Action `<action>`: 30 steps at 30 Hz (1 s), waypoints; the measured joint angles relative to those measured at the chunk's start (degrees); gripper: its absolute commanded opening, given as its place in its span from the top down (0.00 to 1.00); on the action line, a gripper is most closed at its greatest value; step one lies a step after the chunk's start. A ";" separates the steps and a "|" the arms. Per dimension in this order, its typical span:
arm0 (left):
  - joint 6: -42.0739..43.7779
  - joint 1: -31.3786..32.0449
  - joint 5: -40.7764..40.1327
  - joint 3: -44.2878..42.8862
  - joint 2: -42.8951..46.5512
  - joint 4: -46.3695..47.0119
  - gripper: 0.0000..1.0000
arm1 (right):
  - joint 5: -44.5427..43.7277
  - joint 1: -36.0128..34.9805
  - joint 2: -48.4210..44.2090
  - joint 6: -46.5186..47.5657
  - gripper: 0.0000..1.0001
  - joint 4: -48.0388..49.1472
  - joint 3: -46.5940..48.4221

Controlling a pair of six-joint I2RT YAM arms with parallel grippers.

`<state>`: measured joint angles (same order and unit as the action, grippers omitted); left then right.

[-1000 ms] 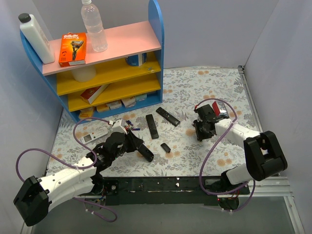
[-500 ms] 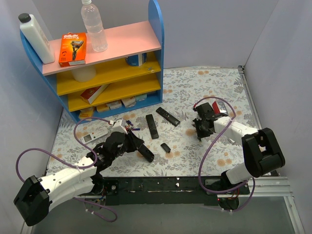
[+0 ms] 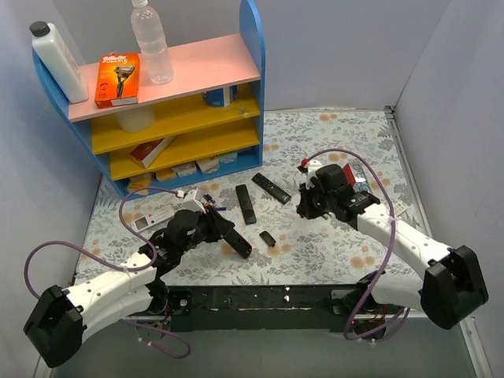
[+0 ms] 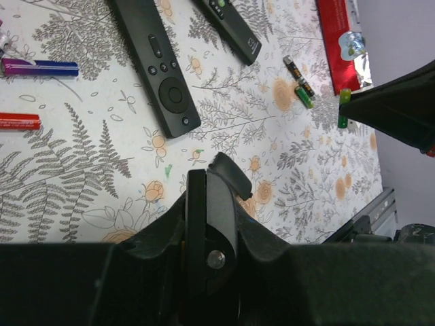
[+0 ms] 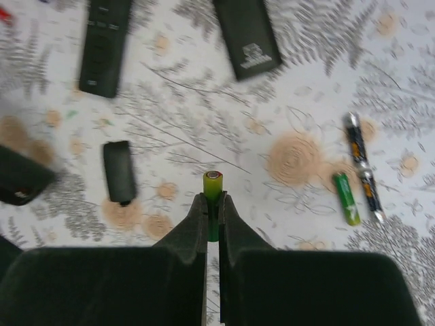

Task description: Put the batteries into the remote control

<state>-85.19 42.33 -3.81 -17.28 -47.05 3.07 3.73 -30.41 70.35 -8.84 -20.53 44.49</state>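
Observation:
My left gripper is shut on a black remote control, held edge-on just above the table at the near left. My right gripper is shut on a green-yellow battery, which stands upright between the fingers above the table's middle. In the left wrist view that battery shows at the tip of the right gripper's dark fingers. A second green battery lies on the cloth beside dark cells. A small black battery cover lies loose.
Two other black remotes lie mid-table and a white remote at the left. A blue shelf unit stands at the back left. A red pack lies at the right, red and purple pens at the left.
The right gripper has shut on the green-yellow battery and lifted it off the table, moving slightly leftward. The left arm has hardly moved.

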 measured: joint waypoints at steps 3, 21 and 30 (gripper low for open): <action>-0.11 -2.03 2.99 0.37 -0.37 2.60 1.00 | 2.58 -4.61 -4.26 -0.33 0.99 4.04 -0.24; -8.46 -11.47 26.82 1.92 -6.73 27.85 1.00 | 7.39 -24.48 -14.67 0.81 0.99 22.25 -2.82; -9.66 -11.47 29.77 -2.62 -9.20 34.05 1.00 | 6.84 -27.08 -13.53 2.93 0.99 23.32 -2.82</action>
<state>-94.85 30.85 25.96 -19.90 -56.25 37.12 10.57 -57.49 56.82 -5.91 2.79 41.67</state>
